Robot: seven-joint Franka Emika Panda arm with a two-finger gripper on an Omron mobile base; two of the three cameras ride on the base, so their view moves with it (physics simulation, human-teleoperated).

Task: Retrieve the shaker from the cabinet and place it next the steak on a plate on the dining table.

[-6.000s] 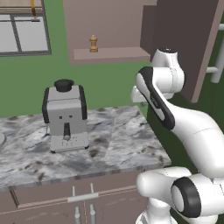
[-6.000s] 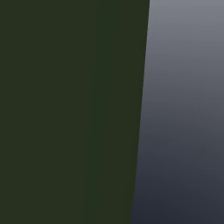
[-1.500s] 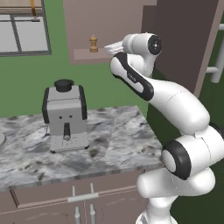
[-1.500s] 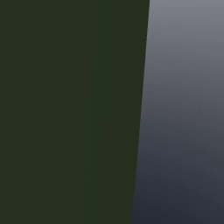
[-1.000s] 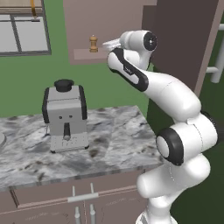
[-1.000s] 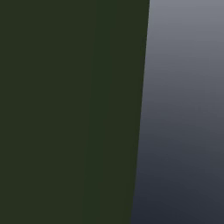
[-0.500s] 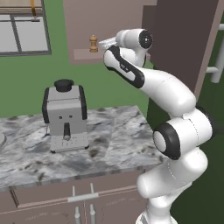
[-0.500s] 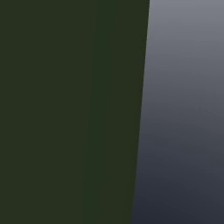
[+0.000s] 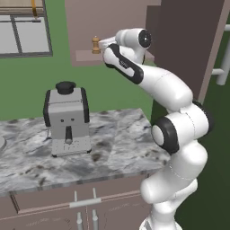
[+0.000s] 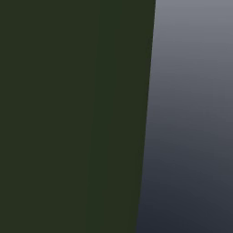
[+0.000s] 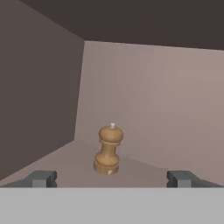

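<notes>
The shaker (image 9: 95, 45), a small tan wooden mill with a knobbed top, stands upright on the shelf inside the cabinet (image 9: 85, 20) recess. In the hand view the shaker (image 11: 108, 150) sits centred, a short way ahead of my gripper (image 11: 112, 178). My gripper is open, its fingertips (image 11: 43, 178) spread wide at either side and nothing between them. From the left base view my gripper (image 9: 101, 43) reaches into the recess just right of the shaker, apart from it. The cabinet's tall door panel (image 9: 188, 40) stands open at the right. The steak, plate and dining table are out of view.
A grey coffee machine (image 9: 66, 117) stands on the marble wall counter (image 9: 103, 152) below the recess. A window (image 9: 22, 31) is at the upper left. Drawers with metal handles (image 9: 85, 203) run under the counter. A dark wall and a grey panel (image 10: 191, 113) block the right base view.
The hand has moved left along the shelf, closer to the shaker, with the arm stretching further. The jaws have stayed wide. The shaker has not moved.
</notes>
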